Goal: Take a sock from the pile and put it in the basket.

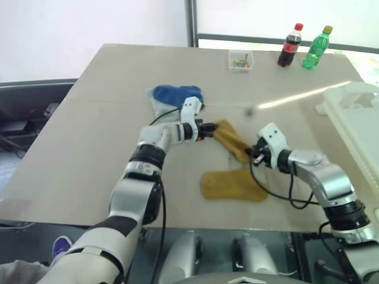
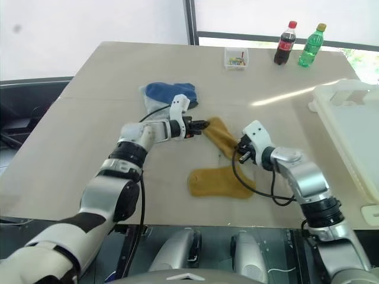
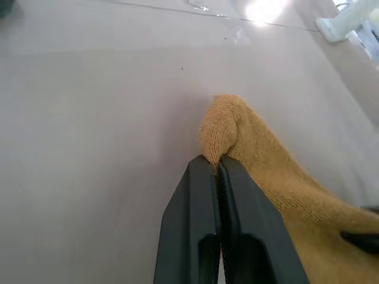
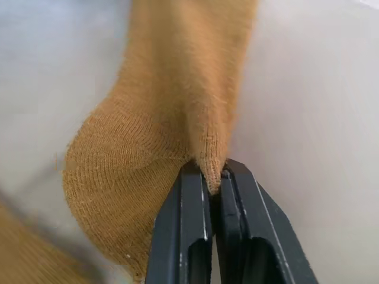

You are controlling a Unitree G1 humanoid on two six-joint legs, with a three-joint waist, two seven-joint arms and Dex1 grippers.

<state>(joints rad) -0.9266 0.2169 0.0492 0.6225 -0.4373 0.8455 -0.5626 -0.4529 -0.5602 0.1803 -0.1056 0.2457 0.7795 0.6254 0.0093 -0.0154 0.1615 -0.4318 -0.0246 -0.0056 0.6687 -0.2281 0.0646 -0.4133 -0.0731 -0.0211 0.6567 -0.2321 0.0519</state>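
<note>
Mid-table, my left gripper (image 3: 216, 163) and right gripper (image 4: 214, 170) each clamp one end of a yellow sock (image 1: 232, 141); basket (image 1: 361, 121) far right

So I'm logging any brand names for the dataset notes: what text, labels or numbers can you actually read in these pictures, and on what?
No text can be read as it stands.
Dark cola bottle with a red cap: its red label is too small to read.
Green bottle with a yellow cap: its label is too small to read.
Small clear box: no legible marking.
Mustard-yellow sock, basket: no print visible.
</note>
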